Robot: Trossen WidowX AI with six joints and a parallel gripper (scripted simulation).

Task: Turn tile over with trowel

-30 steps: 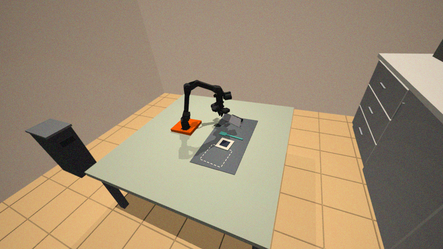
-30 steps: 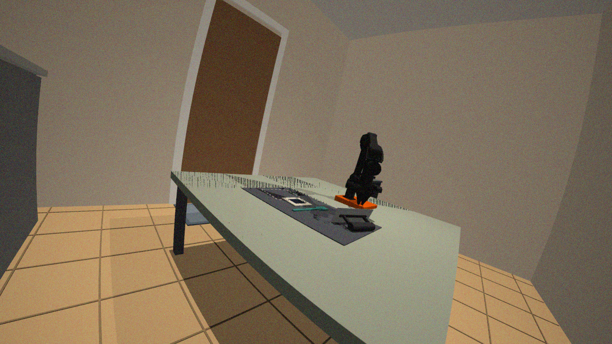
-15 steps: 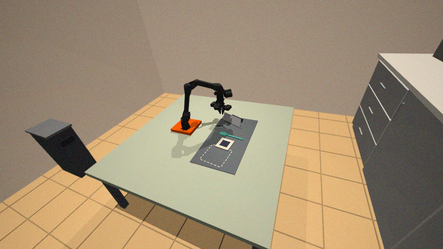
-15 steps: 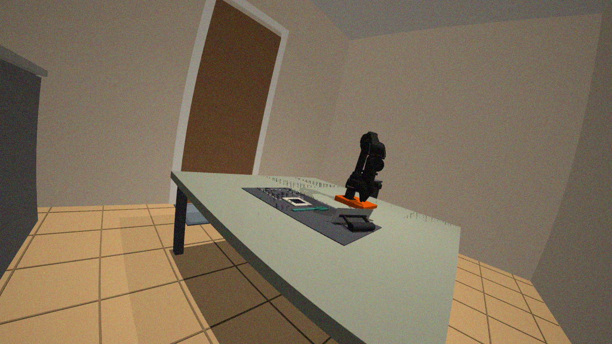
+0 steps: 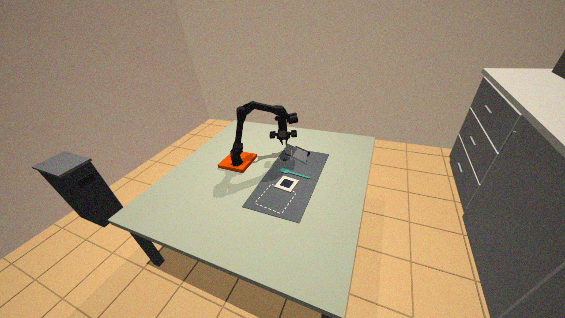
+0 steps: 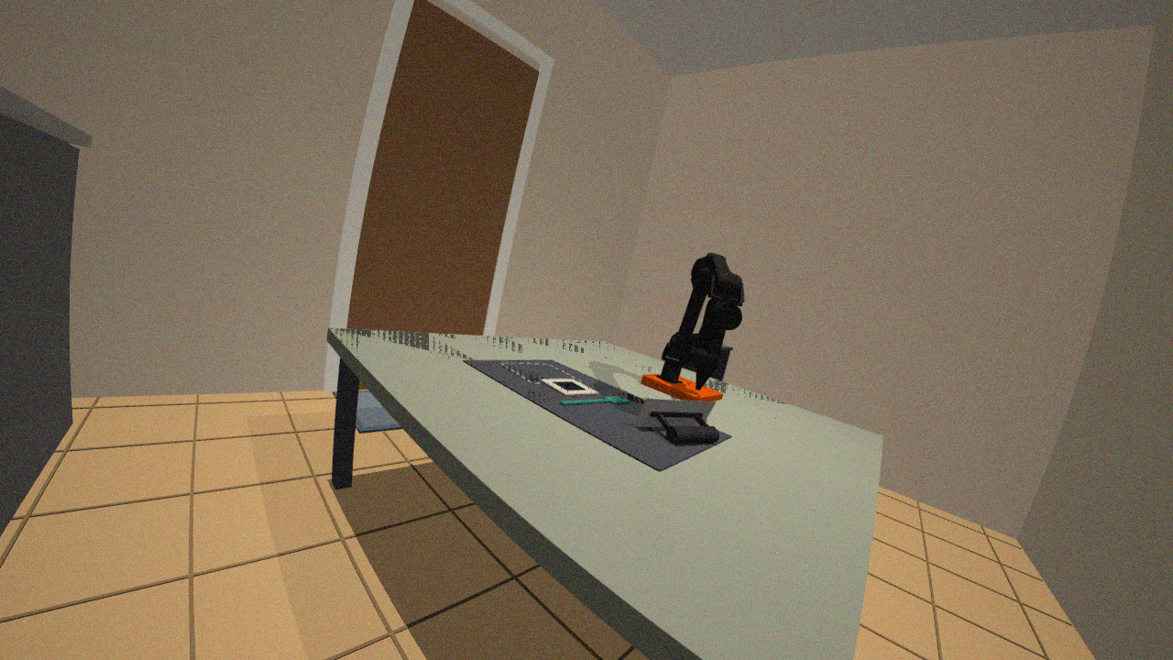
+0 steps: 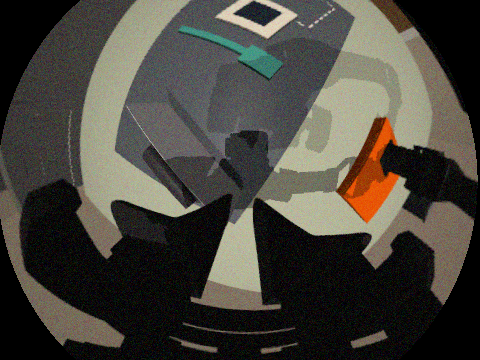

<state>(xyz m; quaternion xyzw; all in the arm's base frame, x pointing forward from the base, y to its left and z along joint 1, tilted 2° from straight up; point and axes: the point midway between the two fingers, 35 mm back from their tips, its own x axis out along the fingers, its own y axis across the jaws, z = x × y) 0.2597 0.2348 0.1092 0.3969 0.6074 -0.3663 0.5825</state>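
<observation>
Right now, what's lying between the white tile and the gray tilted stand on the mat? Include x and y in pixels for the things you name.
The green trowel [image 5: 297, 174] [image 6: 594, 401] [image 7: 260, 62] lies flat there, as the top view shows.
</observation>
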